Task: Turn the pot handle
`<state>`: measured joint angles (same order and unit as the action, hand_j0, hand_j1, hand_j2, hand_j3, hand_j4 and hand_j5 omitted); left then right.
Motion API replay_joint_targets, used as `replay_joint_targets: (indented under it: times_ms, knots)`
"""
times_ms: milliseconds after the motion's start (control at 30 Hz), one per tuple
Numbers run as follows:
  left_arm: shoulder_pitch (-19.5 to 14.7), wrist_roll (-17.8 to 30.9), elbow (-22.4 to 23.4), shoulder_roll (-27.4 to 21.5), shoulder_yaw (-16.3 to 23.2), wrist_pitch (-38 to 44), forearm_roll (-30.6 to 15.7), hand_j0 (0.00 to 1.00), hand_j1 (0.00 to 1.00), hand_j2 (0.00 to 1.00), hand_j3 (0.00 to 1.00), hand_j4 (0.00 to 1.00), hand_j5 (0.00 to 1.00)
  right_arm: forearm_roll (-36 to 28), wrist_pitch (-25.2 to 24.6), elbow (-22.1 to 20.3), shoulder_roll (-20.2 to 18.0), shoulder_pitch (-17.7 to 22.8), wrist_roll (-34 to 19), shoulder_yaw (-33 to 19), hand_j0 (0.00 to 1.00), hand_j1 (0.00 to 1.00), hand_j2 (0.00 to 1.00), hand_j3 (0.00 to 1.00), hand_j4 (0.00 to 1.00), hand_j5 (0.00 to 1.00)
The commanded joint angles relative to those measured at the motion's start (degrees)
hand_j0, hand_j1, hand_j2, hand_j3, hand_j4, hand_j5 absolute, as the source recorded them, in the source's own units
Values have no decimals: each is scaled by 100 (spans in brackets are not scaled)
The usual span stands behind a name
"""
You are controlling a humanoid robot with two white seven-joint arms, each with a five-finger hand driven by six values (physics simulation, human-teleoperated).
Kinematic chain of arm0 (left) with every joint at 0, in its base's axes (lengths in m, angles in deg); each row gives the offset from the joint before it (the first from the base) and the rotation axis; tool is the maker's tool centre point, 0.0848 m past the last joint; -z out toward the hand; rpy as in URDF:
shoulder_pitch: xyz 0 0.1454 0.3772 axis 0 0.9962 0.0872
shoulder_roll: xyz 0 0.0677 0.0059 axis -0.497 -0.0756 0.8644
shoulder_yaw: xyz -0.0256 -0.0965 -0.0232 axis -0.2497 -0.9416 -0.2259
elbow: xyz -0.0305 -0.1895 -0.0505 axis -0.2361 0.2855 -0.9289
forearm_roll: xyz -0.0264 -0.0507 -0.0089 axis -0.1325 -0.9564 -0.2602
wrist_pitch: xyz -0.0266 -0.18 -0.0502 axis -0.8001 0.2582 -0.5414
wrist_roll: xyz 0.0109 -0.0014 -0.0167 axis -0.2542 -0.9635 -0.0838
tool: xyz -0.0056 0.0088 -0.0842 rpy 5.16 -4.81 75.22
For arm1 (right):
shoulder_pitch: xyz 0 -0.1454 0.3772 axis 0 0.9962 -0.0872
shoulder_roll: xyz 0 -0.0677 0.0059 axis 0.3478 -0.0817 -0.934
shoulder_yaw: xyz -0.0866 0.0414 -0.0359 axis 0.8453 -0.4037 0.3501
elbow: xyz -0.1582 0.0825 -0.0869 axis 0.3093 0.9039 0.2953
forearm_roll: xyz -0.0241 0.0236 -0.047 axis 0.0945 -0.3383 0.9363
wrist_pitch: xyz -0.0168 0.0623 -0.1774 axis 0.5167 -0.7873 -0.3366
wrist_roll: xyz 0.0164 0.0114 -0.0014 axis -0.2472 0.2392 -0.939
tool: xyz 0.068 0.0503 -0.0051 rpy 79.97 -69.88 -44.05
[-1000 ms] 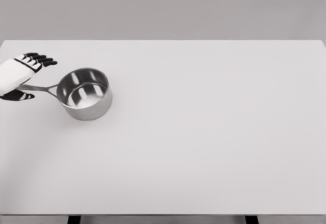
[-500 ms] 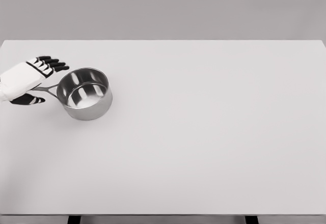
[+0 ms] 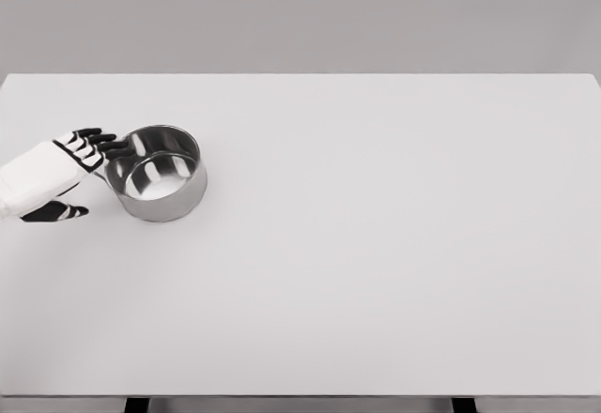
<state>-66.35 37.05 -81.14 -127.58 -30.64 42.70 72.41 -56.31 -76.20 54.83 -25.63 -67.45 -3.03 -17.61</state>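
You see the left hand (image 3: 58, 171) coming in from the left edge of the table (image 3: 376, 263). Its fingers (image 3: 101, 144) are stretched out and a little spread, and the thumb (image 3: 58, 211) is apart and lower, so the hand is open and it grips nothing. The dark fingertips reach the left rim of the pot (image 3: 158, 173), touching it or just beside it; you cannot tell which.

The pot is a shiny steel saucepan, standing upright in the far left part of the table. Its handle is covered by the hand, so you cannot see how it points.

Around the pot the white surface lies bare to the right and to the front. Behind the table is a plain grey wall (image 3: 300, 14).
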Motion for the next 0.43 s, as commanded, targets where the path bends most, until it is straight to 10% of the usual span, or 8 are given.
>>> replay_joint_targets:
  times_ms: [0, 400]
  knots:
    - [9, -4, -243, -45, -153, -1, -46, 100, 100, 100, 100, 100, 100, -1, -1, 0, 0, -9, -1, 0, 100, 100, 100, 100, 100, 100]
    - [422, -4, -876, -177, -531, -1, -72, 100, 100, 100, 100, 100, 100, -1, -1, 0, 0, -9, -1, 0, 100, 100, 100, 100, 100, 100]
